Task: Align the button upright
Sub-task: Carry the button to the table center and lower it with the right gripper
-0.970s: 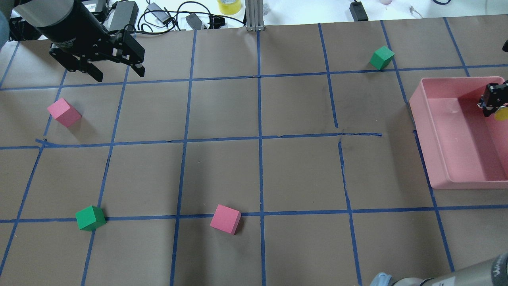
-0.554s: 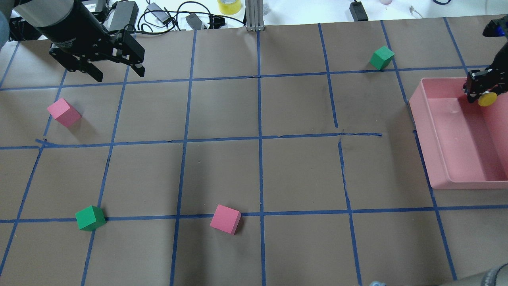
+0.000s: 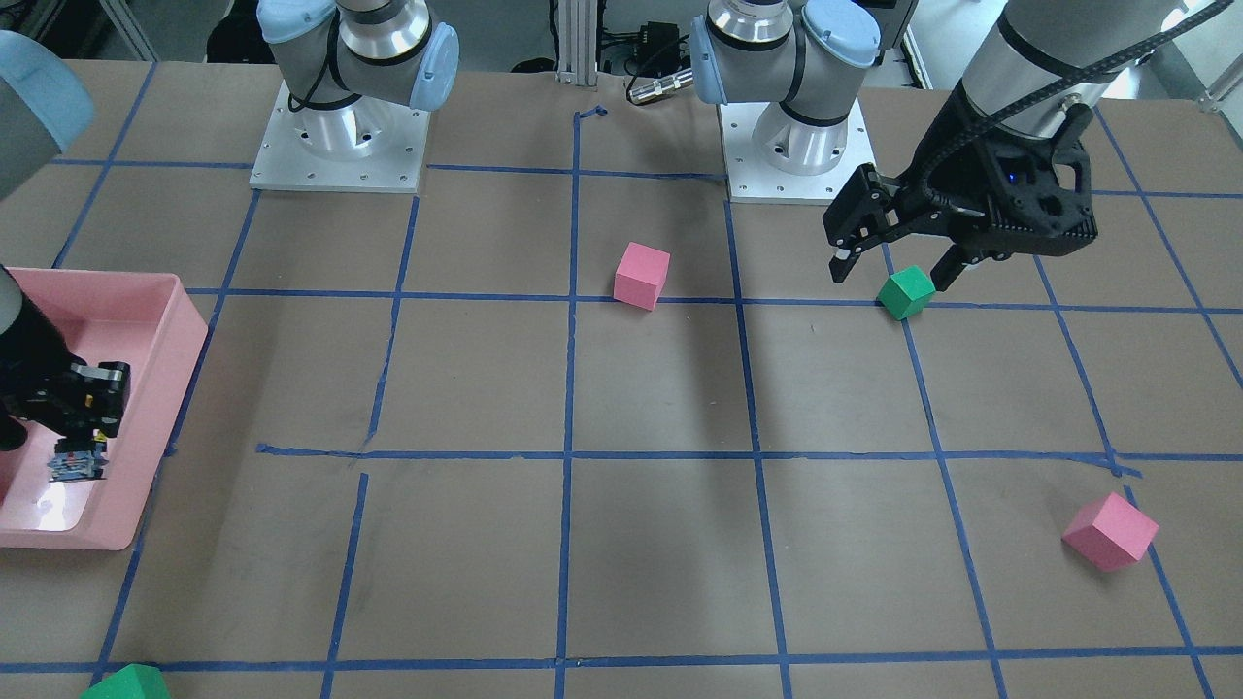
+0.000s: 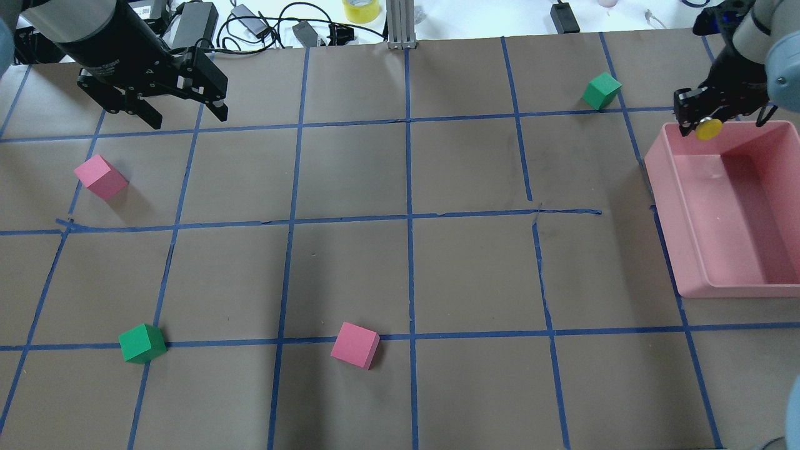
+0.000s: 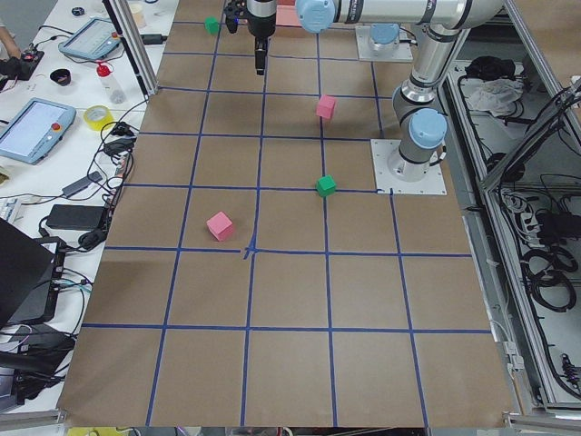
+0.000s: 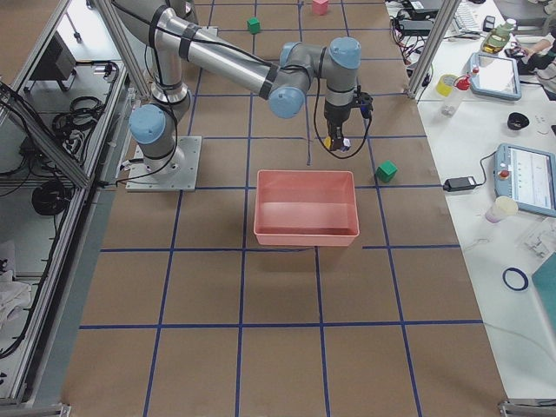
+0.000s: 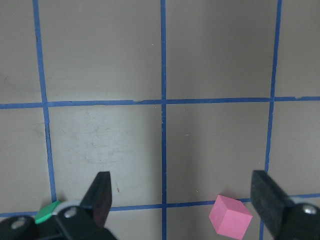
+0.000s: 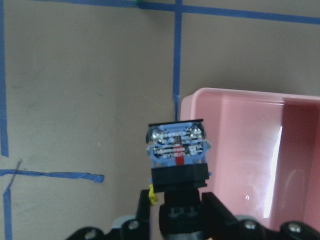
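My right gripper (image 4: 699,120) is shut on the button (image 4: 709,129) and holds it in the air over the far left corner of the pink bin (image 4: 662,187). The yellow cap shows in the overhead view. In the right wrist view the button's black neck sits between the fingers (image 8: 215,205) and its blue-grey base with a red mark (image 8: 176,150) points away from the wrist. In the front view the base (image 3: 76,464) hangs below the gripper (image 3: 83,413) over the bin (image 3: 184,340). My left gripper (image 4: 181,106) is open and empty at the far left.
A green cube (image 4: 601,90) lies left of the bin's far corner. A pink cube (image 4: 100,177) lies below the left gripper. A green cube (image 4: 142,342) and a pink cube (image 4: 355,344) lie near the front. Cables lie beyond the table's far edge.
My right gripper has lifted the button a little higher over the bin and carried it left and toward the far corner. The left arm has not moved.
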Robot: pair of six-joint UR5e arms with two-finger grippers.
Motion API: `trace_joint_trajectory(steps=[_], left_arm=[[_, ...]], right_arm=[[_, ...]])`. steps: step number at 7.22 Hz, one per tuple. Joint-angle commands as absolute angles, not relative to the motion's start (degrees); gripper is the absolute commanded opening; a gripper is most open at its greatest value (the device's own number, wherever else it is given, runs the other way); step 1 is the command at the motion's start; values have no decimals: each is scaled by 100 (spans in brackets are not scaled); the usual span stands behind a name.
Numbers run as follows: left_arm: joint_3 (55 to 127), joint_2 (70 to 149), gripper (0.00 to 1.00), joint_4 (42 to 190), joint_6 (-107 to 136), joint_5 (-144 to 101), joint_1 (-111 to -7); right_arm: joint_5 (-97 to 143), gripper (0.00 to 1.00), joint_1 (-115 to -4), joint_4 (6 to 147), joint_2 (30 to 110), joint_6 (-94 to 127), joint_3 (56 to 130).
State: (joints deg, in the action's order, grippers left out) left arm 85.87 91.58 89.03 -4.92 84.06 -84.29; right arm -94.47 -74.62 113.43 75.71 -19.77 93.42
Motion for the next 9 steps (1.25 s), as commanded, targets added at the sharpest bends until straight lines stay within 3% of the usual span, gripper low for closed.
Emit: trace_joint_trajectory(steps=[1,5,9], left_arm=[[8587,9158,100,8903,-492,8402,-8429],[8587,9158,100,8903,-492,8402,-8429],[8587,9158,100,8903,-492,8402,-8429]], right_arm=[[-9256,0,-8214,11985,7261,-1750,9325],[-8536,0,-9612,12977,6402,-836,9264],[-8402,0,-10695,13157,5486,507,8456]])
